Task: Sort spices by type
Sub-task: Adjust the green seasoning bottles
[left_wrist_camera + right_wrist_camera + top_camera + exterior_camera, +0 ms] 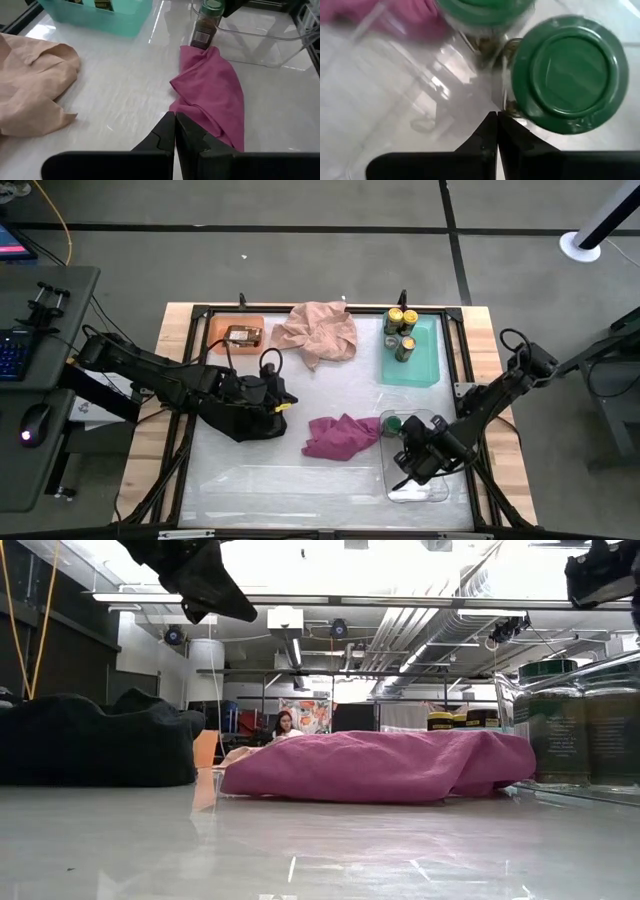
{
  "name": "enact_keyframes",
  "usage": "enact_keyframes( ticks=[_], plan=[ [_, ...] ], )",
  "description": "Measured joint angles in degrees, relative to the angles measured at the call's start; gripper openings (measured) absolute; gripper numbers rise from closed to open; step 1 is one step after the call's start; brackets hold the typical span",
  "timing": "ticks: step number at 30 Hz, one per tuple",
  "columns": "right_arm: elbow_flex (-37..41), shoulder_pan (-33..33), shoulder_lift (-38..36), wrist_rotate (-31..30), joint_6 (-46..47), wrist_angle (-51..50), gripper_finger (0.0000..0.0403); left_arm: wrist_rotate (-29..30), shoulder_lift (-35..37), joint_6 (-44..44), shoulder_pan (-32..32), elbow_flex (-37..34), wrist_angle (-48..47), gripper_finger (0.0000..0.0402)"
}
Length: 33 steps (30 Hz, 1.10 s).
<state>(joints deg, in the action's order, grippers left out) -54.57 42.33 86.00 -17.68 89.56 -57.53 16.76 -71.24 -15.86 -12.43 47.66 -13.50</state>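
Two dark jars with green lids (570, 75) (485, 10) stand upright in the clear tray (430, 480); one lid shows in the high view (392, 423). My right gripper (496, 120) hangs shut above that tray, pointing down beside the nearer jar. My left gripper (175, 120) is shut and in the air over the left edge of the magenta cloth (215, 85), just right of the black cloth (240, 420). Yellow-lidded jars (400, 320) stand in the teal tray (425, 365). A brown packet (243, 335) lies in the orange tray (220, 330). My right gripper's shut fingertips (492, 122) stand right beside the nearer green-lidded jar's wall (506, 102), below its lid, coming from above. Whether they touch it I cannot tell.
A crumpled pink cloth (318, 332) lies at the far middle between the orange and teal trays. The magenta cloth (340, 435) lies against the clear tray's left wall. Bare white table surface (290, 480) runs along the near edge. A black frame borders the table.
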Motion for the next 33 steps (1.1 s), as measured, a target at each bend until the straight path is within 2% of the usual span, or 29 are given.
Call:
enact_keyframes(
  ticks=[8,13,20,27,33],
  plan=[
    [0.0,0.0,0.0,-6.8,-0.1,2.7,0.0000,1.1,0.0,1.0,0.0,0.0,0.0,0.0000],
    [-0.8,0.1,0.0,-4.7,-5.9,7.2,0.0000,1.1,0.0,1.0,0.0,0.0,0.0,0.0000],
    [-3.4,1.0,0.0,-2.5,-13.4,8.6,0.0000,1.1,0.0,1.0,0.0,0.0,0.0,0.0000],
    [-3.5,-2.0,0.0,-9.1,-15.5,11.0,0.0000,1.6,0.0,1.0,0.0,0.0,0.0,0.0000],
    [-3.5,-4.8,0.0,-8.8,-19.9,10.9,0.0000,1.7,0.0,1.0,0.0,0.0,0.1,0.0000]
  ],
)
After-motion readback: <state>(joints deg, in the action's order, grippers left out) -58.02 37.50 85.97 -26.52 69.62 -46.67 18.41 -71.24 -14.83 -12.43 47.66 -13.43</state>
